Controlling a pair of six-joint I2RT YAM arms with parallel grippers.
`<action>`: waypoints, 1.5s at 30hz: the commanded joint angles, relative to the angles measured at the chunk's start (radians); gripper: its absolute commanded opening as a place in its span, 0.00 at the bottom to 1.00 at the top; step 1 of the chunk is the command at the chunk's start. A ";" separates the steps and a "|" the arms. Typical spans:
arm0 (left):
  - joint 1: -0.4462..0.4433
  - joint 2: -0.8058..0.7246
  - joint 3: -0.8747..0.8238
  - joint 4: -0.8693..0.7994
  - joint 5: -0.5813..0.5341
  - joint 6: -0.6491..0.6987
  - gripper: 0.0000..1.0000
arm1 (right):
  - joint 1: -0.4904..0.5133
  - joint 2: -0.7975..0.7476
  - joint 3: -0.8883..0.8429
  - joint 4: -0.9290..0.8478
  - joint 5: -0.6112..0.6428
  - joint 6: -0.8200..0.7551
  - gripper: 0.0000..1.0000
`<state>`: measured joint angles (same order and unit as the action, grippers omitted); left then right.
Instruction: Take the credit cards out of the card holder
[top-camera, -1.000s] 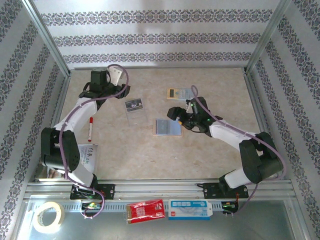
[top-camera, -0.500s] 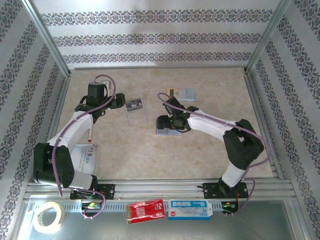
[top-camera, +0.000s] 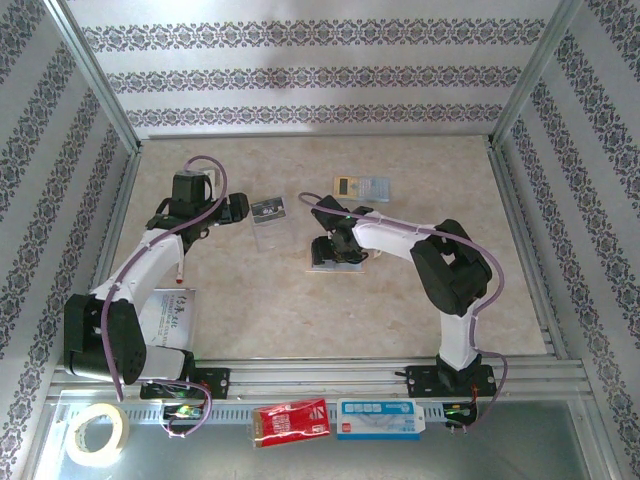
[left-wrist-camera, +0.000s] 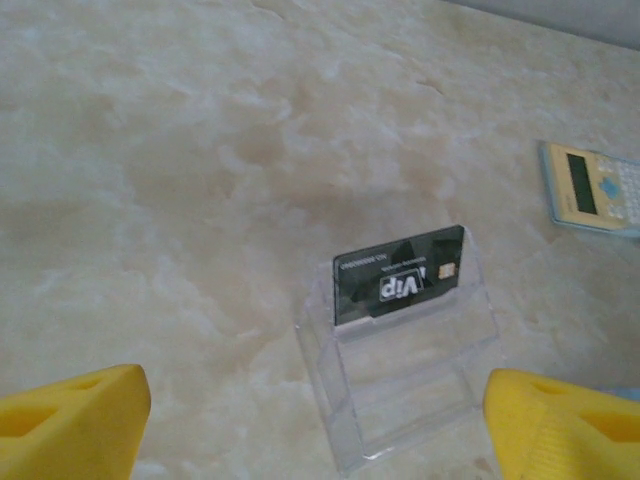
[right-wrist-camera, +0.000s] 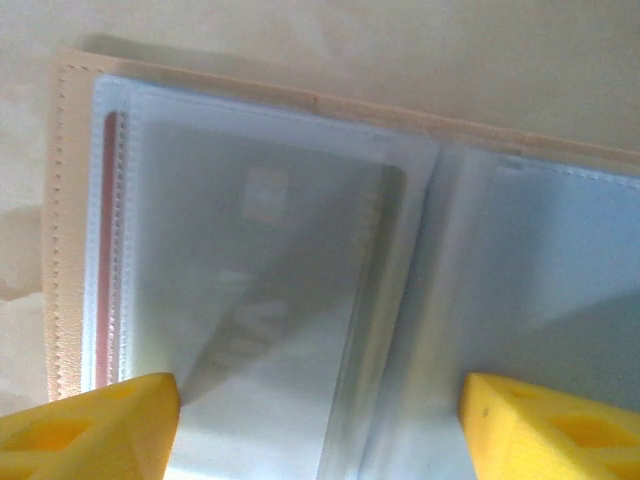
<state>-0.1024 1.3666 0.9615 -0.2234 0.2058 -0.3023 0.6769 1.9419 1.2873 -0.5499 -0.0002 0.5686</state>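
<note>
The card holder (right-wrist-camera: 75, 200) lies spread open on the table, tan edge outside, pale blue sleeves inside. One credit card (right-wrist-camera: 270, 260) shows faintly through its frosted left sleeve. My right gripper (right-wrist-camera: 315, 430) hovers close above the open holder (top-camera: 345, 266), open, yellow fingertips (right-wrist-camera: 90, 425) wide apart with nothing between them. The other credit card (left-wrist-camera: 400, 275), dark with pale "VIP" lettering, stands in a clear plastic stand (left-wrist-camera: 400, 385). My left gripper (left-wrist-camera: 315, 430) is open just short of that stand, to the left of it in the top view (top-camera: 235, 207).
A yellow-and-pale-blue calculator (top-camera: 362, 186) lies behind the holder. A red marker (top-camera: 180, 262) and a white leaflet (top-camera: 170, 312) sit by the left arm. On the front ledge are a tape roll (top-camera: 97, 432), a red packet (top-camera: 291, 421) and a blue-white box (top-camera: 380, 418).
My right arm has swung left and come down over the open card holder. My left gripper has dropped from the far side to beside the stand, which still holds the dark card.
</note>
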 joint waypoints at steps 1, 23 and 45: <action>0.012 -0.006 -0.026 -0.007 0.108 -0.037 0.85 | -0.004 0.044 -0.007 -0.048 -0.015 -0.002 0.74; -0.047 0.034 0.044 -0.076 0.282 -0.113 0.74 | -0.074 0.045 -0.111 0.000 -0.089 -0.009 0.38; -0.397 0.326 -0.020 0.245 0.407 -0.356 0.27 | -0.091 -0.021 -0.172 0.097 -0.123 0.022 0.29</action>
<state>-0.4843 1.6638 0.9504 -0.0616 0.5846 -0.6117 0.5907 1.8912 1.1618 -0.3992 -0.1146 0.5732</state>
